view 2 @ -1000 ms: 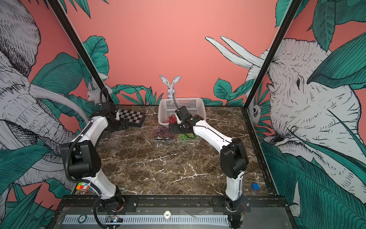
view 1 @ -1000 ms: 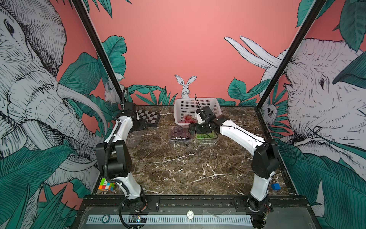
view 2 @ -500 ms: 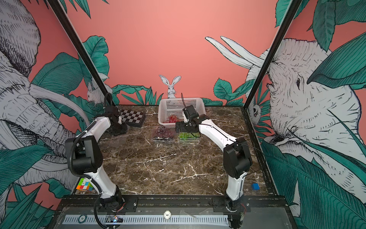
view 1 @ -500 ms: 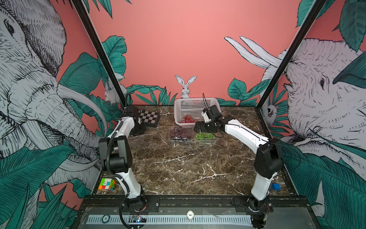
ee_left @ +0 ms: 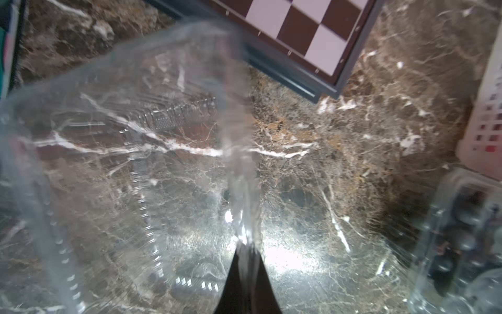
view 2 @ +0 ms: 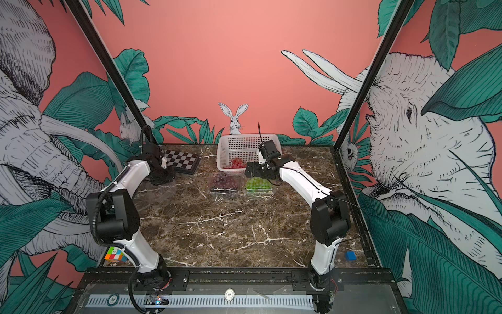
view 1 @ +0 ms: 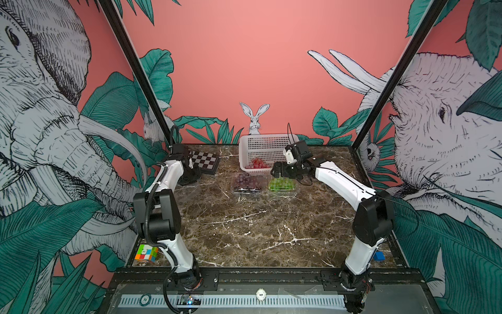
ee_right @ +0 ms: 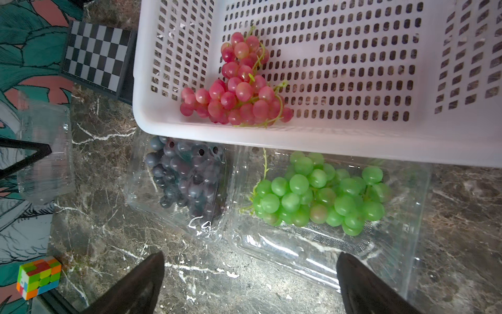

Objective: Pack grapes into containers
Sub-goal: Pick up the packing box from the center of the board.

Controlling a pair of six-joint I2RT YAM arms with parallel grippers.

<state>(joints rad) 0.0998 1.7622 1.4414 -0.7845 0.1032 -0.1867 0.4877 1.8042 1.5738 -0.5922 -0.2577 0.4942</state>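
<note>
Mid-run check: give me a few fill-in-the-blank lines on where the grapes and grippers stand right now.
The grapes lying in the white basket are ____.
The clear box beside the dark grapes holds ____ grapes.
The left gripper is ____ on the wall of the empty box.
The right gripper stands ____.
Missing words: red; green; shut; open.
</note>
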